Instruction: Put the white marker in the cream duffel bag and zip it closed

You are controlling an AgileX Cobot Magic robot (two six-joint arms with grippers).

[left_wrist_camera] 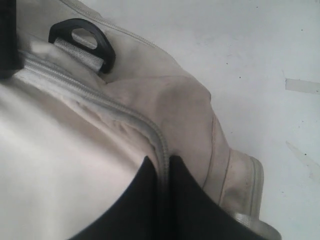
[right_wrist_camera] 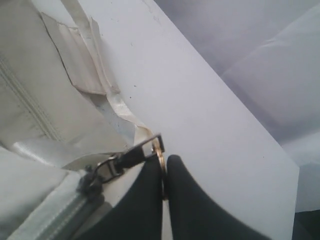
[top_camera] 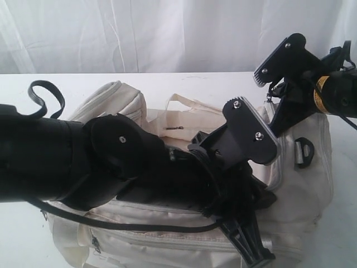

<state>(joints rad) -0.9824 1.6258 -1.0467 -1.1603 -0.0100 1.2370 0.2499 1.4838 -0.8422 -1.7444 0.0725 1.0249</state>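
The cream duffel bag (top_camera: pixel 125 103) lies across the white table, much of it hidden under my left arm. My left gripper (top_camera: pixel 268 148) (left_wrist_camera: pixel 160 161) is shut on the bag's grey zipper seam (left_wrist_camera: pixel 100 102), near the bag's end. At the bag's far right corner my right gripper (top_camera: pixel 261 78) (right_wrist_camera: pixel 164 160) is shut on the metal ring pull (right_wrist_camera: pixel 159 150). The pull's dark tab (right_wrist_camera: pixel 132 155) stretches taut to the zipper slider (right_wrist_camera: pixel 90 184). The white marker is not in view.
A black plastic strap ring (left_wrist_camera: pixel 82 42) (top_camera: pixel 304 152) sits on the bag's end beside my left gripper. Glossy cream handles (right_wrist_camera: pixel 107 95) lie slack. The table's far edge (right_wrist_camera: pixel 240 100) runs close behind my right gripper, with white curtain (top_camera: pixel 167 33) beyond. A black cable (top_camera: pixel 47 95) loops at left.
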